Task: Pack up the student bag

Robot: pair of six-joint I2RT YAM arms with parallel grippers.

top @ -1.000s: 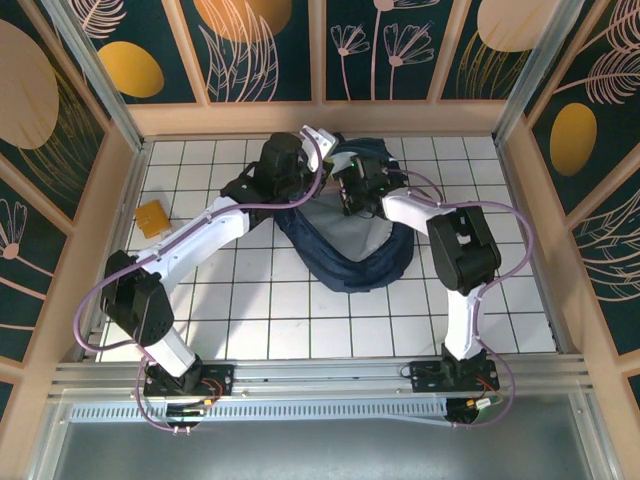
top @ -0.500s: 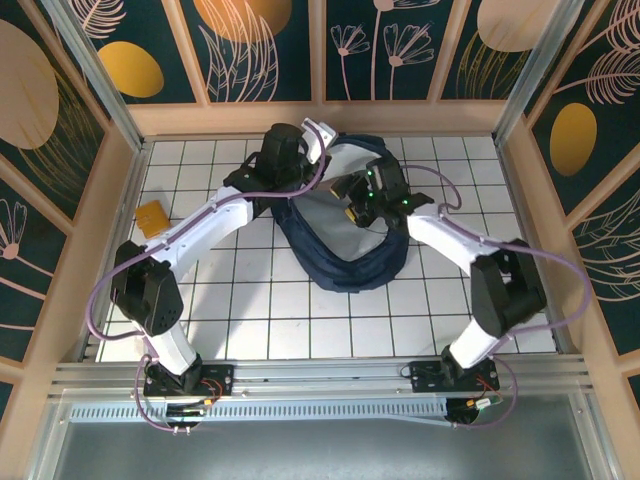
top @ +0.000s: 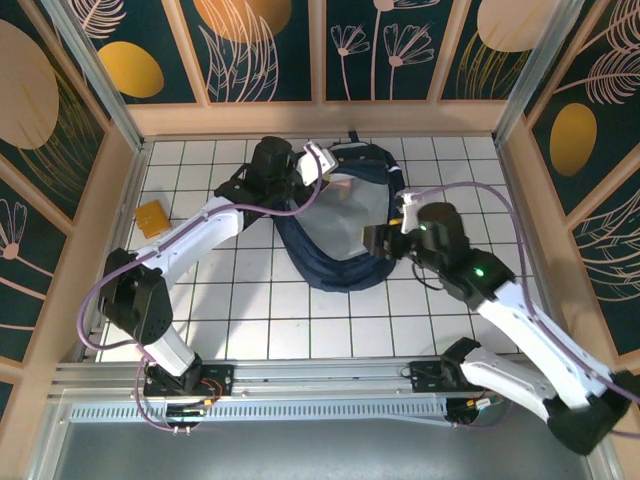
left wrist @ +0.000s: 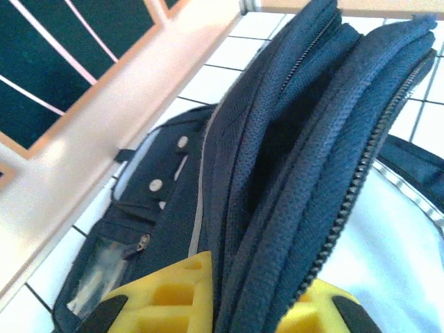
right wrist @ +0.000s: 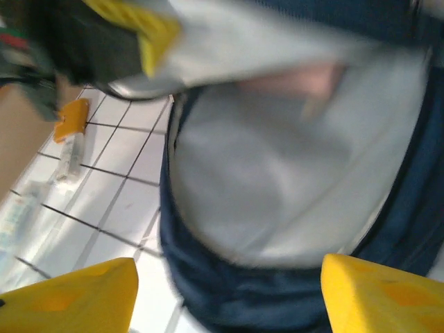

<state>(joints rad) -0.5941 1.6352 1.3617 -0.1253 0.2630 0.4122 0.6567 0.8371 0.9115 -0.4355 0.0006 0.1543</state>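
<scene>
The student bag (top: 335,268) is a navy-blue backpack lying at the back middle of the tiled table, its mouth pulled open onto pale grey lining. My left gripper (top: 320,160) is shut on the bag's upper zipped edge and holds it up. In the left wrist view, folds of the bag (left wrist: 291,139) run down between the yellow fingers (left wrist: 173,295). My right gripper (top: 375,240) hangs open beside the bag's right rim. In the right wrist view its fingers (right wrist: 69,295) stand wide apart with nothing between them, over the bag (right wrist: 277,180).
A small orange-yellow packet (top: 153,217) lies on the tiles at the far left, also in the right wrist view as a packet (right wrist: 73,118). Wooden walls (top: 320,118) enclose the table. White tiles in front of the bag are bare.
My right arm has pulled back out of the bag's mouth toward the near right, and its gripper now sits at the bag's right rim. The left gripper still holds the edge up.
</scene>
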